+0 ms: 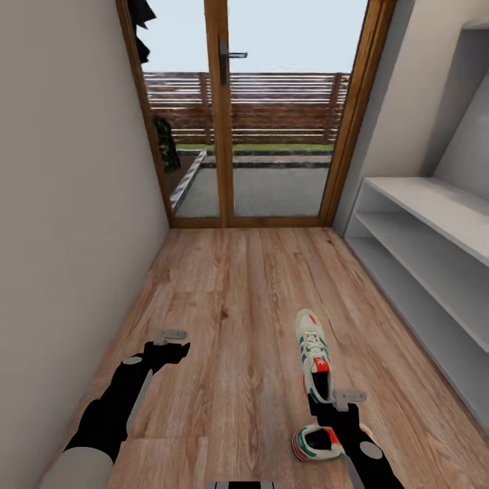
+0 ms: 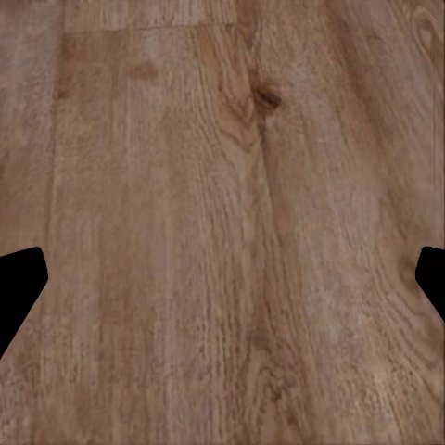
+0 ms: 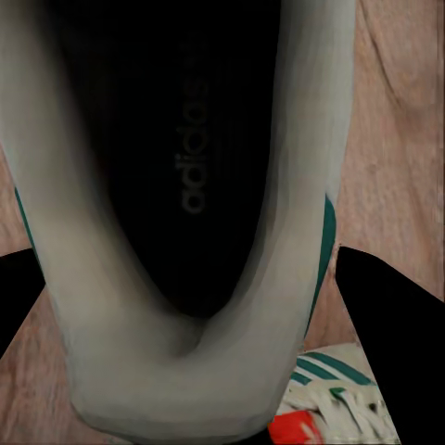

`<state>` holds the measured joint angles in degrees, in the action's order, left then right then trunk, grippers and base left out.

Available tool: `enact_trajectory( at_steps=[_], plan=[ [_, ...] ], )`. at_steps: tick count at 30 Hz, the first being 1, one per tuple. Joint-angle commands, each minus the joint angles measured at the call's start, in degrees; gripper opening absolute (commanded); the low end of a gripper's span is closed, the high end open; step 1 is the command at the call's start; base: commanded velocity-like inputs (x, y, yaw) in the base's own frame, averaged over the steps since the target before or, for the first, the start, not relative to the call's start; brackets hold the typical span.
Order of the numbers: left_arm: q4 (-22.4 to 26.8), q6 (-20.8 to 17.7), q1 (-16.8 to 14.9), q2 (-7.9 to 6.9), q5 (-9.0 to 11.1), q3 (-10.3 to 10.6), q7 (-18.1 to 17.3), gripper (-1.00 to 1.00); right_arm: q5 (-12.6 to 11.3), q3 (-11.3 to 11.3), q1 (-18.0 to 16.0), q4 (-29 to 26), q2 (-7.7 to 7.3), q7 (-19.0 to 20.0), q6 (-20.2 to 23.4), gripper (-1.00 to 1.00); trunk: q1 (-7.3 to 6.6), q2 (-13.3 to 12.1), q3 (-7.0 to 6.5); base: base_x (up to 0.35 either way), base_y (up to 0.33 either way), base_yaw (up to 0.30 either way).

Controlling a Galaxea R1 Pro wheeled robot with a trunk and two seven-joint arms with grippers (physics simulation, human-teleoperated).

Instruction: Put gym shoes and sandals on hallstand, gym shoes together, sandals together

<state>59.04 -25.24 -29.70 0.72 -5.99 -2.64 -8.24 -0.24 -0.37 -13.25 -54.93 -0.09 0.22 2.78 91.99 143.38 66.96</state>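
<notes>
Two gym shoes in a narrow hall with a wood floor (image 1: 231, 299). First gym shoe (image 1: 313, 355) a little right of the middle, toe at twelve o'clock toward the glass door (image 1: 261, 109). Second gym shoe (image 1: 319, 442) just behind it at six o'clock, upright on its sole, toe pointing right, partly hidden by the right arm. Right gripper (image 1: 348, 398) right over the heel of the first shoe. In the right wrist view, fingers (image 3: 389, 315) on both sides of the heel, dark inside of the shoe (image 3: 185, 158) close up; maybe touching, hard to tell. Left gripper (image 1: 170, 335) at nine o'clock from the shoes, well apart, fingers (image 2: 19, 283) wide open over bare boards (image 2: 222, 222), holding nothing. Pale hallstand (image 1: 435, 231) along the wall at three o'clock.
</notes>
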Motion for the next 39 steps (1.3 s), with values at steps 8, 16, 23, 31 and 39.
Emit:
enact_trajectory(
  at_steps=[8,16,23,31,39],
  plan=[
    [0.1,-0.3,0.0,0.07,-0.6,-0.3,-0.5,1.00,0.0,0.0,0.0,-0.1,0.00,-0.1,0.3,-1.00,-0.01,0.0,0.05,0.000,0.000,-0.284],
    [0.1,-0.2,0.0,0.07,-0.5,-0.3,-0.5,1.00,0.0,0.0,0.0,-0.1,0.00,0.0,0.3,-1.00,-0.01,0.0,0.05,0.000,0.000,-0.284],
    [0.0,-0.3,0.0,0.07,-0.5,-0.3,-0.5,1.00,-0.8,-0.1,0.0,-0.1,0.00,0.0,0.3,-1.00,-0.01,0.0,0.05,0.000,0.000,-0.284],
    [0.1,-0.3,0.0,0.15,-0.6,-0.3,-0.5,1.00,-7.0,0.0,0.0,-0.1,0.00,-0.1,0.4,-1.00,-0.01,0.0,0.05,0.000,0.000,-0.284],
    [0.1,-0.3,0.0,0.51,-0.5,-0.4,-0.6,1.00,-7.2,0.0,0.0,-0.1,-0.01,-0.1,0.5,-1.00,-0.01,0.0,0.05,0.000,0.000,-0.284]
  ],
)
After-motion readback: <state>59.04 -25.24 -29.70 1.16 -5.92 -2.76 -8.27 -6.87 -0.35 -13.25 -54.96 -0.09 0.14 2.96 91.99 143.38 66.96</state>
